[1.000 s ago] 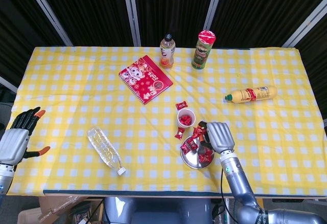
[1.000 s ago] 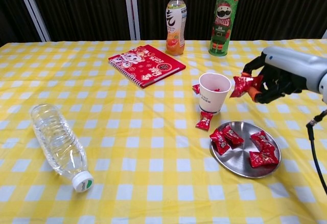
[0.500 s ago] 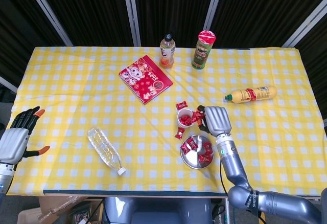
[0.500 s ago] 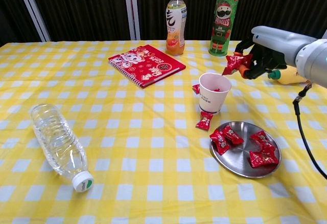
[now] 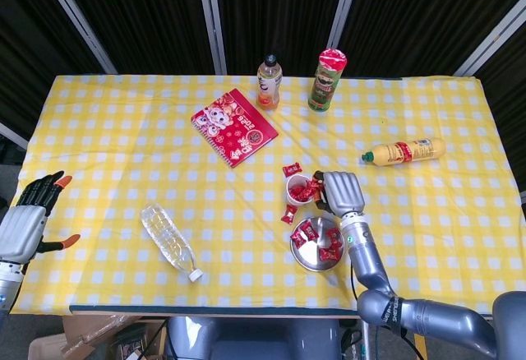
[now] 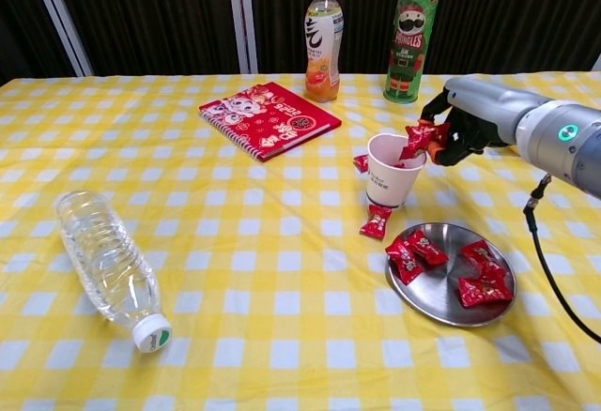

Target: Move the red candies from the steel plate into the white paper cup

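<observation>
- Red candy (image 6: 416,139) pinched in right hand (image 6: 467,122), at rim of white paper cup (image 6: 392,171); more candies on steel plate (image 6: 434,291).
- Loose candy (image 6: 377,221) on the cloth at the cup's foot, another just behind the cup.
- Head view alone shows left hand (image 5: 25,224) at the table's left edge, fingers spread, holding nothing; also a yellow bottle (image 5: 403,151).
- Chest view reads "Pringles" on green can (image 6: 409,28).

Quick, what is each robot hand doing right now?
Left robot hand: open, holding nothing.
Right robot hand: holding a red candy at the paper cup.
</observation>
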`<state>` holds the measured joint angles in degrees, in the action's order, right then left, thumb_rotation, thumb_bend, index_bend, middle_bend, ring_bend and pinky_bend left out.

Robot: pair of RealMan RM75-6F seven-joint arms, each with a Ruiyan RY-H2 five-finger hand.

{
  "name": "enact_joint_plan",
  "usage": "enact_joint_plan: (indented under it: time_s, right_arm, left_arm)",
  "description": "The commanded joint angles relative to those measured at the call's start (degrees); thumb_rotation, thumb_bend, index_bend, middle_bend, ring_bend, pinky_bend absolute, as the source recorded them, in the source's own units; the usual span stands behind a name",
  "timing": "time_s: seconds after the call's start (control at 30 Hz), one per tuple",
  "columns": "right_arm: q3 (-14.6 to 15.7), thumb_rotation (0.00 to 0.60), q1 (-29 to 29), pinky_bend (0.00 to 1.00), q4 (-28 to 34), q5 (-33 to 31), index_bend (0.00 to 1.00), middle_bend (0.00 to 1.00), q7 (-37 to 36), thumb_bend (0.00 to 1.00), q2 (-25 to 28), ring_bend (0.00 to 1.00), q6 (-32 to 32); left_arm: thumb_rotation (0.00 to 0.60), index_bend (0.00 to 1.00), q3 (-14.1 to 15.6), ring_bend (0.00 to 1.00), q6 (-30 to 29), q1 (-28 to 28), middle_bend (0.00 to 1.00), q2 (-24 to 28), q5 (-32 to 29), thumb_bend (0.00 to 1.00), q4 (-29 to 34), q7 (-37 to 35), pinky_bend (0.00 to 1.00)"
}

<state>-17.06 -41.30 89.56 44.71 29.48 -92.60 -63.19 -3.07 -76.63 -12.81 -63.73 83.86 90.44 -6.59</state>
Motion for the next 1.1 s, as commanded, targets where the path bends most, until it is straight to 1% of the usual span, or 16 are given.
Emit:
enact_joint_plan:
  time_s: [0.03, 0.1, 0.17, 0.33, 0.57, 0.7, 0.8, 0.93, 1.1]
  right_arm:
    - [0.3, 0.6, -0.2, 0.92, -0.3, 0.2, 0.48, 0.81, -0.1, 0.63, -0.3, 0.81, 0.0]
    - [0.4, 0.6, -0.3, 0.92, -0.4, 0.4, 0.45, 0.81, -0.2, 0.62, -0.6, 0.81, -0.1]
    - [0.5, 0.6, -0.3, 0.92, -0.4, 0.7, 0.43, 0.81, -0.2, 0.59, -0.8, 0.81, -0.3]
    - [0.7, 0.6, -0.6, 0.92, 0.0, 1.1, 0.41, 0.81, 0.3, 0.57, -1.0, 0.81, -1.1]
    - [1.1, 0.6, -0.3, 0.92, 1.2, 1.6, 0.4, 0.81, 0.6, 0.56, -0.8, 0.81, -2.2]
    - [1.6, 0.6, -0.1, 0.92, 2.2, 2.3, 0.34, 0.81, 0.8, 0.56, -0.5, 0.81, -2.7]
    - [1.5, 0.6, 0.1, 0.92, 3.2, 2.7, 0.33, 0.81, 0.9, 0.56, -0.2, 0.81, -3.4]
    - [1.7, 0.6, 0.6, 0.92, 4.9, 3.7, 0.33, 0.81, 1.2, 0.56, 0.9, 0.81, -4.7]
    - [3.1, 0.6, 3.2, 0.89, 9.2, 7.2, 0.33, 0.81, 0.6, 0.56, 4.7, 0.79, -8.1]
  left_arm:
    - [0.6, 0.0, 0.0, 0.0, 0.0, 0.0, 0.0, 0.0, 0.0, 0.07, 0.0, 0.0, 0.0]
    - [0.6, 0.0, 0.0, 0.0, -0.1, 0.0, 0.0, 0.0, 0.0, 0.07, 0.0, 0.0, 0.0]
    - [0.6, 0.0, 0.0, 0.0, -0.1, 0.1, 0.0, 0.0, 0.0, 0.07, -0.1, 0.0, 0.0]
    - [0.6, 0.0, 0.0, 0.0, -0.1, 0.1, 0.0, 0.0, 0.1, 0.07, -0.1, 0.0, 0.0]
    - [0.6, 0.0, 0.0, 0.0, -0.1, 0.0, 0.0, 0.1, 0.0, 0.07, 0.2, 0.2, 0.0]
    - [0.6, 0.0, 0.0, 0.0, -0.2, 0.1, 0.0, 0.1, 0.1, 0.07, 0.1, 0.0, 0.0]
    - [0.6, 0.0, 0.0, 0.0, -0.4, 0.1, 0.0, 0.0, 0.2, 0.07, -0.1, 0.0, 0.0]
    - [0.6, 0.0, 0.0, 0.0, -0.5, 0.3, 0.0, 0.0, 0.2, 0.07, -0.3, -0.2, 0.0]
    - [0.6, 0.0, 0.1, 0.0, -0.7, 0.4, 0.0, 0.1, 0.3, 0.07, -0.3, -0.2, 0.0]
